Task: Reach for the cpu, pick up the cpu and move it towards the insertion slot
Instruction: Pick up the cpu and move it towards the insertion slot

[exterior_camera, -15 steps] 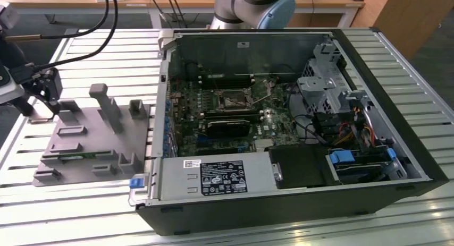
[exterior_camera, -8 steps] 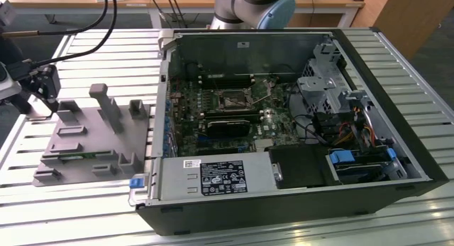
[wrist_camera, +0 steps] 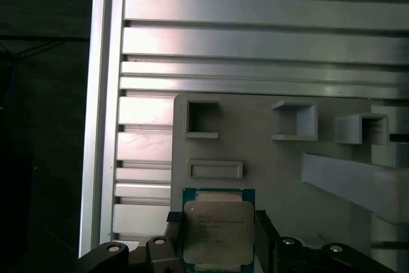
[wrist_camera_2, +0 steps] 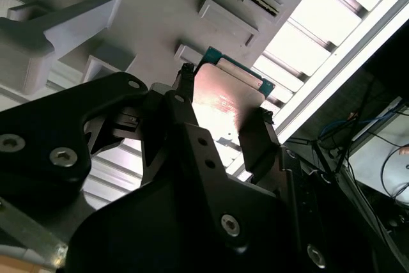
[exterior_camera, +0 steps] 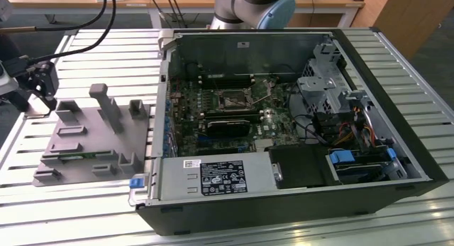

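Grey fixture blocks rise beside the cpu clamped in the hand.

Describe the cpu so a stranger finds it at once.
Find the grey fixture plate beside the open computer case. Over it, the gripper holds the cpu. It is a flat silvery square with a green rim, unlike the grey plastic blocks.

no writing can be read anywhere. faint lines of print cross the metal top of the cpu in the first wrist view. in the exterior view a dark label with tiny pale print lies on the power supply, illegible.
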`<state>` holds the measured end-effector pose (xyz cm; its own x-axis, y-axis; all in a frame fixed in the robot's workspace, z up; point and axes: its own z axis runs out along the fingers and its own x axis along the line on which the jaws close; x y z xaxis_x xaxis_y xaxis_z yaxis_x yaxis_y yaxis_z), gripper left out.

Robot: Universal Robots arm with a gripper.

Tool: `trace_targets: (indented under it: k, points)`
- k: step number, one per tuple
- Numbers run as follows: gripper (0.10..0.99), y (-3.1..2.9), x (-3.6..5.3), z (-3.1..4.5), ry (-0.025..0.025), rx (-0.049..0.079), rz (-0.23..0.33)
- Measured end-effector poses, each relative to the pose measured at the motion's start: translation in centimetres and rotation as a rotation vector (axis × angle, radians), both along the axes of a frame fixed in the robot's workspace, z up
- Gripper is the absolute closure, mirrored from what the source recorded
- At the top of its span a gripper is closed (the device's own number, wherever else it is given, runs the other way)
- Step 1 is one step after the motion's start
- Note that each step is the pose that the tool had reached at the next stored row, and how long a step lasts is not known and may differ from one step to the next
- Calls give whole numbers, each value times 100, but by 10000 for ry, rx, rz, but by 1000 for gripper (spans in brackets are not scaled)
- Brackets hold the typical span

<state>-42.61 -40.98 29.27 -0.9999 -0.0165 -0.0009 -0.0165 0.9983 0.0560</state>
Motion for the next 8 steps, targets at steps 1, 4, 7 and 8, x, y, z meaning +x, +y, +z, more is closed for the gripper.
trace_targets:
  k: [1,4,7,8]
  points:
    - [553,0,0,8,0,0,0]
    - [553,0,0,34,1,0,0]
    - [553,0,0,60,0,1,0]
    - [553,0,0,70,0,1,1]
